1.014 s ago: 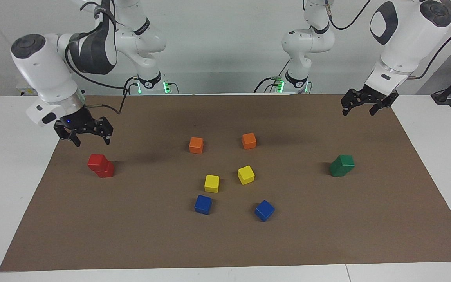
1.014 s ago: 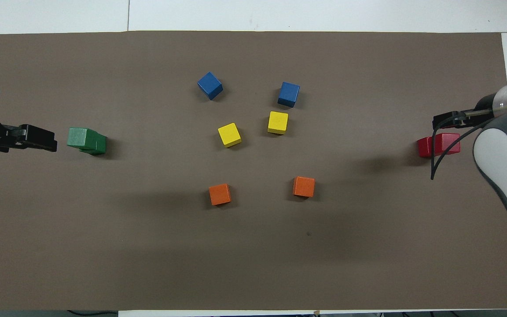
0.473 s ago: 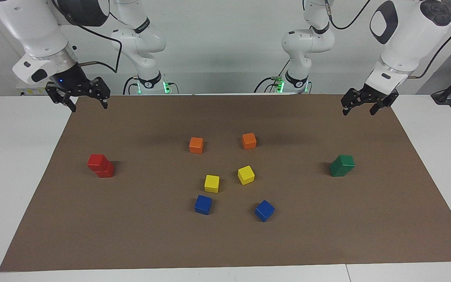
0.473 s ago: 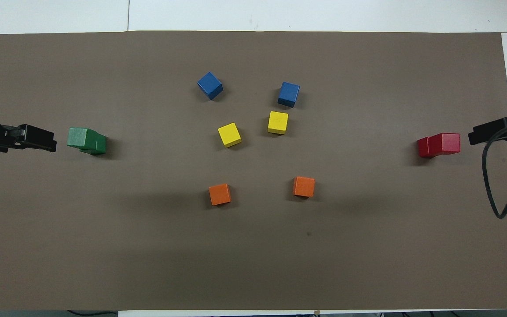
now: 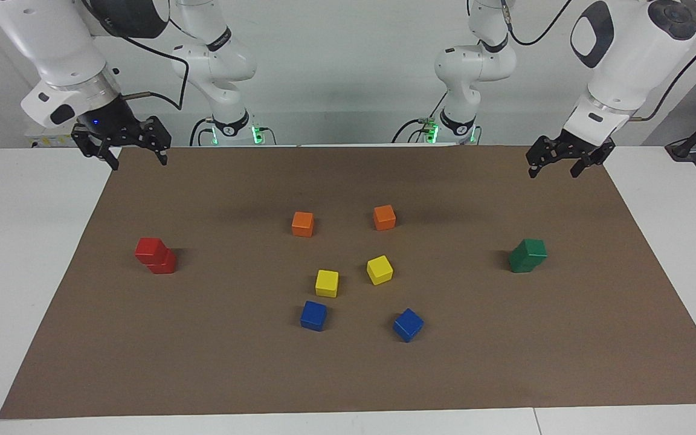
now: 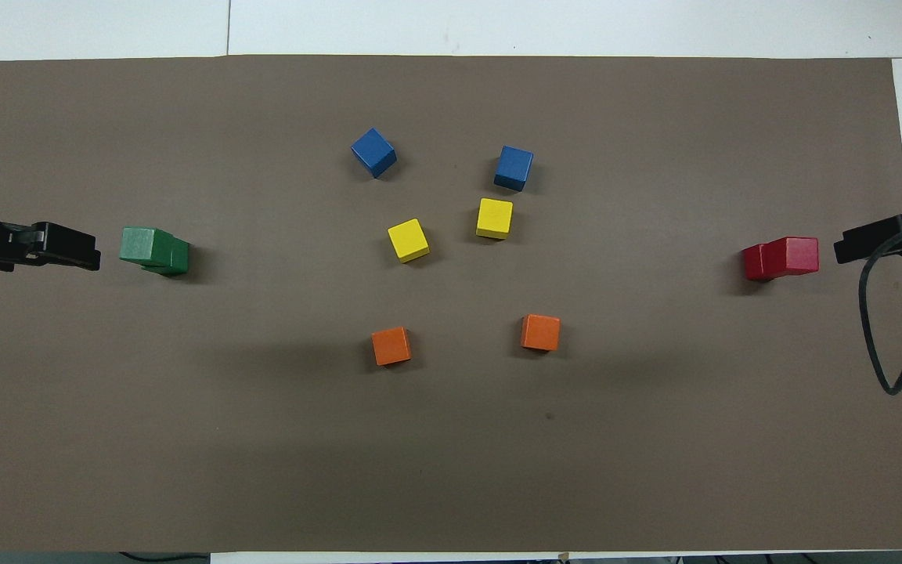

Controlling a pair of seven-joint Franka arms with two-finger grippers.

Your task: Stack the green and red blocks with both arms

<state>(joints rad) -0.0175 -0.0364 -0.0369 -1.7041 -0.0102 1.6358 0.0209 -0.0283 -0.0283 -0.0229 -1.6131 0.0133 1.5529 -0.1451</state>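
In the facing view, the right gripper (image 5: 136,153) is held raised and spread, empty, over the mat's corner, well apart from the red stack (image 5: 155,255). The left gripper (image 5: 554,164) is likewise spread, clear of the green stack (image 5: 527,255). From overhead, each stack is seen just beside its gripper.

The lower red block (image 6: 755,262) and lower green block (image 6: 175,258) show partly; the overhead view's edges crop both arms.

stacks (image 5: 156,256) (image 5: 527,255): at table ends | loose cubes (image 5: 327,283): between them
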